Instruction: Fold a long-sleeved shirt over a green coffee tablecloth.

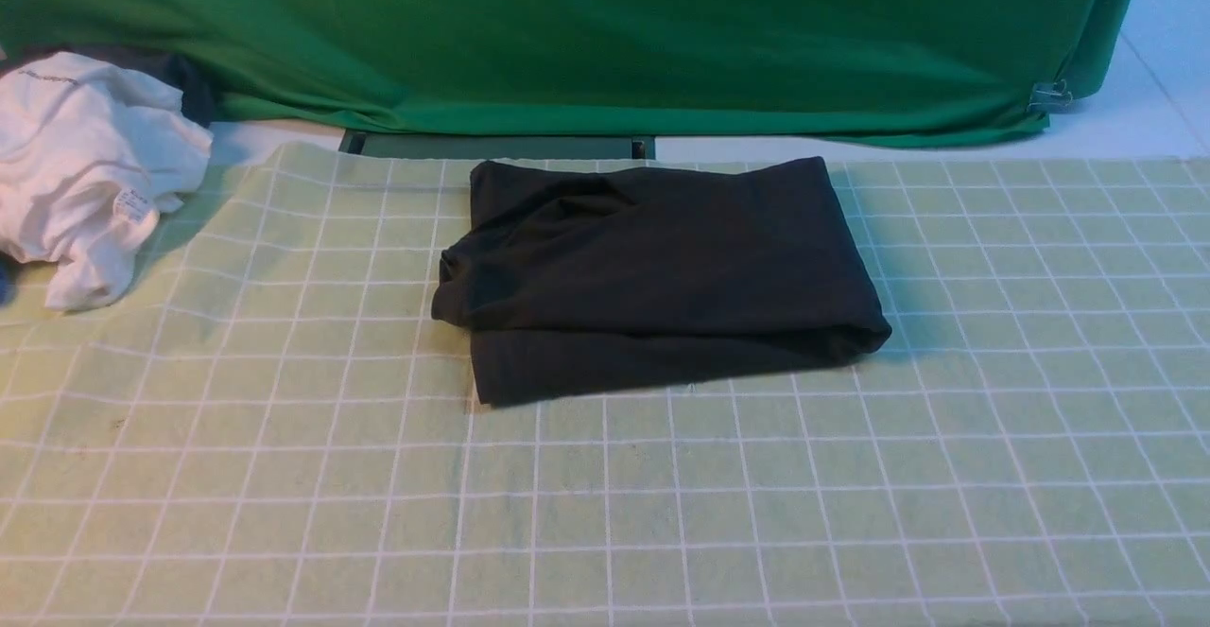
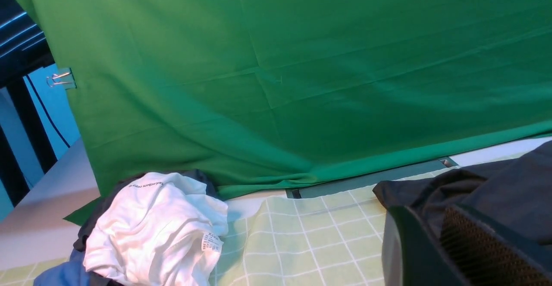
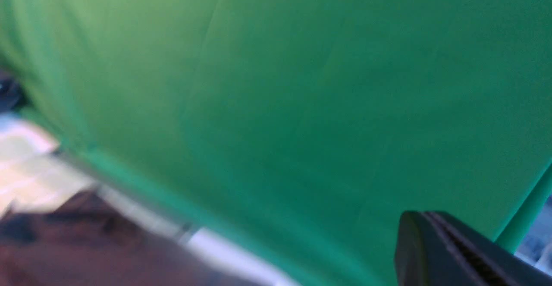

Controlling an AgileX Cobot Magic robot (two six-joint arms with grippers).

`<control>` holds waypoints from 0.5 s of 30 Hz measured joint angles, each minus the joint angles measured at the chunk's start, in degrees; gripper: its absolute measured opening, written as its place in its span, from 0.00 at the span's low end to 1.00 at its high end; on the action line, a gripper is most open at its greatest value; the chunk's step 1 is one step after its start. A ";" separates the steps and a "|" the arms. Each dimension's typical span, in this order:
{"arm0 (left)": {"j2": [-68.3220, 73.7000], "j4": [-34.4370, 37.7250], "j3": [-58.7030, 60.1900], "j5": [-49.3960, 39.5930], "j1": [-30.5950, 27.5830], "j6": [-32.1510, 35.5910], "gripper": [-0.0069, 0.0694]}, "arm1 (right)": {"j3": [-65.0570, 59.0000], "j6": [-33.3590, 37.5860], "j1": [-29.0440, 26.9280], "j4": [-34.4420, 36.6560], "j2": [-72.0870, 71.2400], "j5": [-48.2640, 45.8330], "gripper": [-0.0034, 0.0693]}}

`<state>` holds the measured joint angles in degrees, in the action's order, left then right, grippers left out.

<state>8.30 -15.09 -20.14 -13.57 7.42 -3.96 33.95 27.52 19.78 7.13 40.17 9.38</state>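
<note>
Tablecloth [image 1: 284, 476] bare up front | shirt [image 1: 652, 277] folded | wrist views only — right fingers [image 3: 453, 245] closed, left [image 2: 431, 251] unclear

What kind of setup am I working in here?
Likely a staged lab bench for cloth folding: gridded pale green tablecloth, clipped plain green backdrop, folded black shirt, white garment heaped aside.

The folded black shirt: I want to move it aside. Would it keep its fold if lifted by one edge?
Probably not: the black shirt looks soft, its layers loosely stacked. It would likely droop and unfold. Pushed, it may bunch on the checked tablecloth.
</note>
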 joint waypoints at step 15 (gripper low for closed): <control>0.00 -0.05 0.00 -0.12 0.00 0.00 0.17 | -28.92 -8.74 0.00 0.05 -10.17 -1.17 0.07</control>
<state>8.30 -15.14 -20.14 -13.69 7.42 -3.96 5.03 18.78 19.78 7.18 30.01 8.22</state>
